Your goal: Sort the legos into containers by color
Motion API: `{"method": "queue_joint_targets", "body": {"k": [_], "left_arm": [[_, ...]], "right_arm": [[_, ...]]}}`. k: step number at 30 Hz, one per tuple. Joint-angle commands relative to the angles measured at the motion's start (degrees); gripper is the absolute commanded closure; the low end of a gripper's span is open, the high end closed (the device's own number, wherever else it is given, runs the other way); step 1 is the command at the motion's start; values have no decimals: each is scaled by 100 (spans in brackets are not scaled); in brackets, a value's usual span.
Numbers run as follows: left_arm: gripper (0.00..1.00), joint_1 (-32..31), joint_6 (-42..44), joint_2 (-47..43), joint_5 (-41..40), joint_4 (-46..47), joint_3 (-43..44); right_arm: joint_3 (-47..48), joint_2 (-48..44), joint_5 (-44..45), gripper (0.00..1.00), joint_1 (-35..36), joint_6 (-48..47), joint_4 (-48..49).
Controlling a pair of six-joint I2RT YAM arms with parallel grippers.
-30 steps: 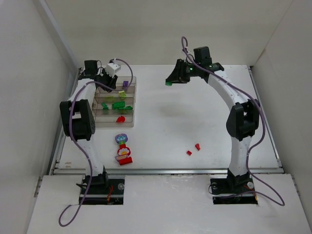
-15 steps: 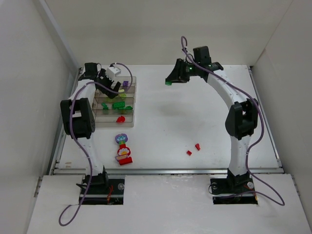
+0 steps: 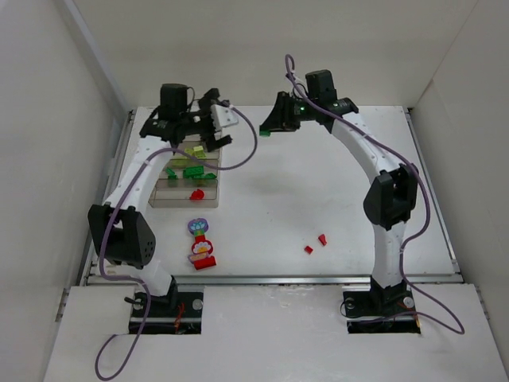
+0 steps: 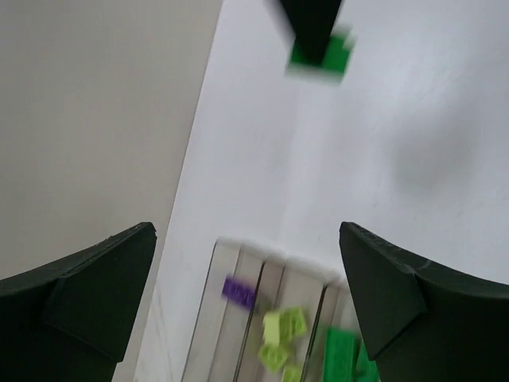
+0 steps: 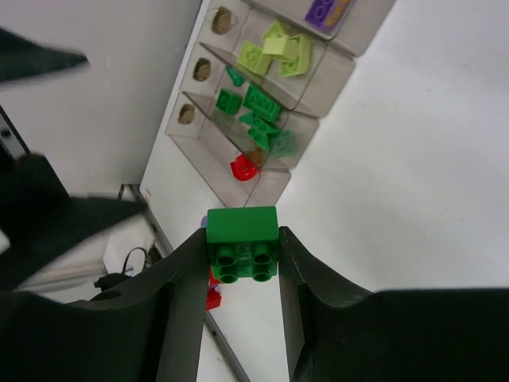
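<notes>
Left gripper (image 3: 213, 131), upper left of centre in the top view, hangs over the far end of the tray (image 3: 163, 200). Its jaws are spread wide with nothing between them, and its wrist view is blurred. The tray is clear with a brownish tint and narrow slots. From the upper end of the right wrist view down it holds a purple brick (image 5: 328, 9), lime bricks (image 5: 274, 52), dark green bricks (image 5: 250, 103) and one red brick (image 5: 242, 167). The flower-topped piece (image 3: 201, 247) lies on the table just below the tray. Right gripper (image 3: 266, 131), upper centre, is clamped on a dark green brick (image 5: 241, 227), chunky, four round sockets facing the camera. The brick is held in the air beside the tray's far right corner, not over it. Step in hand looks like the handover to the left gripper. Best to bring the brick to the left gripper's open jaws, then come in over the third slot and let go low so the brick doesn't bounce into lime or red. Two small red bricks (image 3: 308, 249) sit loose, lower right of centre.
</notes>
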Motion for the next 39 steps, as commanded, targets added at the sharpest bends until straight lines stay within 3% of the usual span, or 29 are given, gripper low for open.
{"method": "queue_joint_targets", "body": {"k": [1,8,11,13,14,16,17,22,27,29,33,35,38,39], "left_arm": [[0,-501,48,22,772,-142,-78],[0,-1021,-849,75,492,789,-201],[10,-1021,-849,128,553,737,-70],[23,-1021,-849,128,553,649,-70],[36,-1021,-849,128,553,588,-70],[44,-1083,-788,128,553,483,-70],[44,-1083,-701,180,553,430,-70],[18,-1136,-577,233,553,148,-17],[12,-1136,-524,338,553,86,-17],[19,-1188,-524,339,484,147,-17],[44,-1188,-770,391,325,429,-17],[64,-1241,-822,444,325,429,35],[79,-1241,-884,444,325,429,36],[91,-1241,-937,444,377,429,88]], "right_arm": [[262,-137,-197,100,239,-205,12],[-132,-410,-145,100,423,-389,12],[-291,-541,-145,100,423,-389,74],[-292,-594,-145,100,423,-389,74],[-344,-594,-145,100,423,-389,126],[-344,-594,-145,100,423,-389,126],[-344,-594,-197,100,423,-389,126],[-344,-594,-198,100,423,-389,179],[-240,-594,-250,100,423,-389,179],[-239,-594,-312,100,423,-389,179],[-186,-542,-365,100,476,-389,179],[-64,-428,-496,100,476,-442,57],[-11,-367,-549,100,476,-442,3],[42,-366,-601,100,476,-494,3]]}}
